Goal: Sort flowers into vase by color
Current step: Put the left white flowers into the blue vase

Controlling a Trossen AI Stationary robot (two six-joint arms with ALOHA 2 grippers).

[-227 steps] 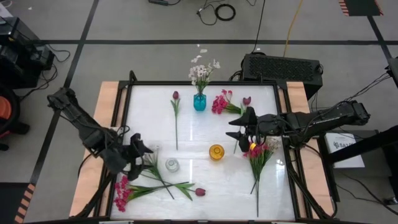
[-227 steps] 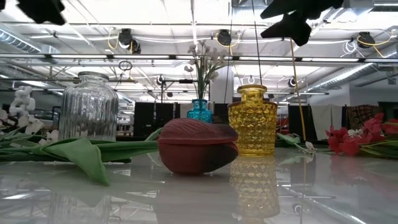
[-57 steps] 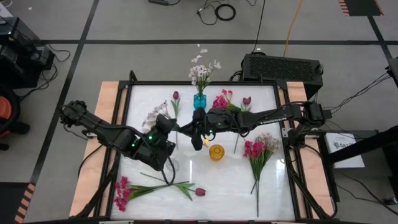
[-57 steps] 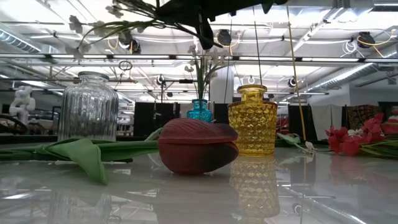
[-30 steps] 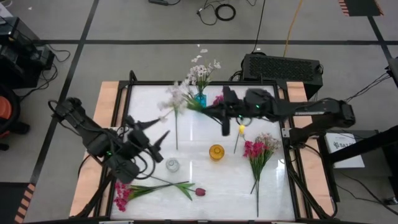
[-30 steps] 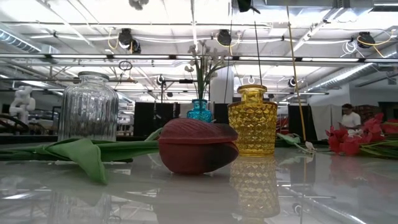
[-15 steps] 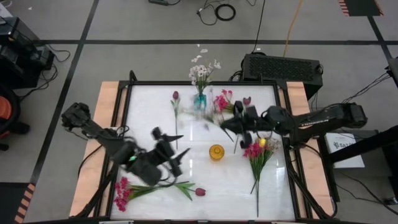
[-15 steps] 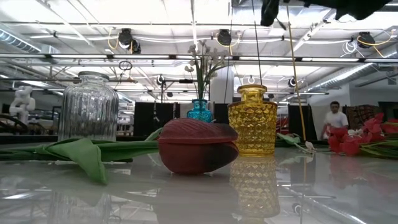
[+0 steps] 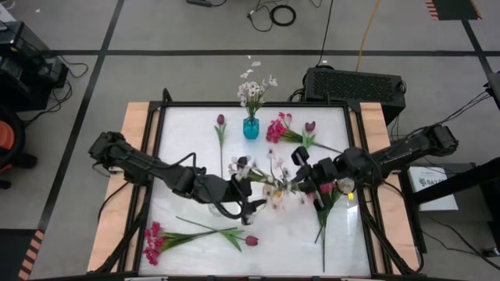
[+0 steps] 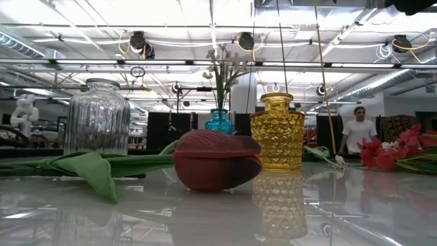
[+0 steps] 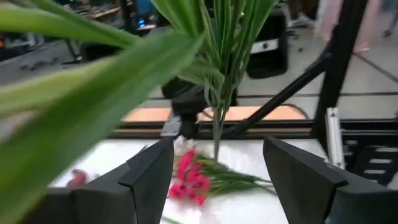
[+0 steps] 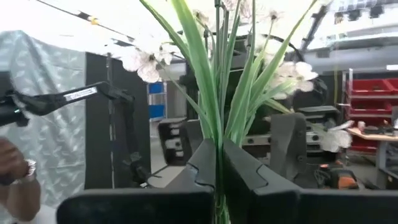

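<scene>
A spray of white-pink flowers point(image 9: 264, 178) hangs over the table's middle. My right gripper point(image 9: 301, 181) is shut on its green stem. My left gripper point(image 9: 248, 195) stands open at the blossom end, a finger on either side of the leaves point(image 11: 211, 56), apart from them. A blue vase point(image 9: 251, 127) at the far edge holds white flowers. The yellow vase point(image 10: 276, 133) and the clear ribbed vase point(image 10: 99, 117) show in the low view; from above, the spray and my left arm hide them. A maroon tulip point(image 10: 217, 160) lies on the table. My right gripper pinches the spray's green stem point(image 12: 217, 148) between its two shut fingers, below the leaves. It comes in about level from the table's right. The spray is lifted clear of the table, and its leaves and blossoms point(image 12: 149, 62) fan out beyond the fingertips toward my left gripper.
Magenta clusters lie at the near left point(image 9: 154, 242), far centre point(image 9: 276, 129) and right point(image 9: 322, 189). Maroon tulips lie at the far left point(image 9: 220, 121), far right point(image 9: 310, 126) and near centre point(image 9: 251, 240). A person point(image 10: 356, 133) walks in the room behind.
My right gripper has carried the white spray from beside the blue vase toward the table's near right; the blossoms have swung to over the middle. My left gripper has moved toward the table's right, up to the spray, staying open.
</scene>
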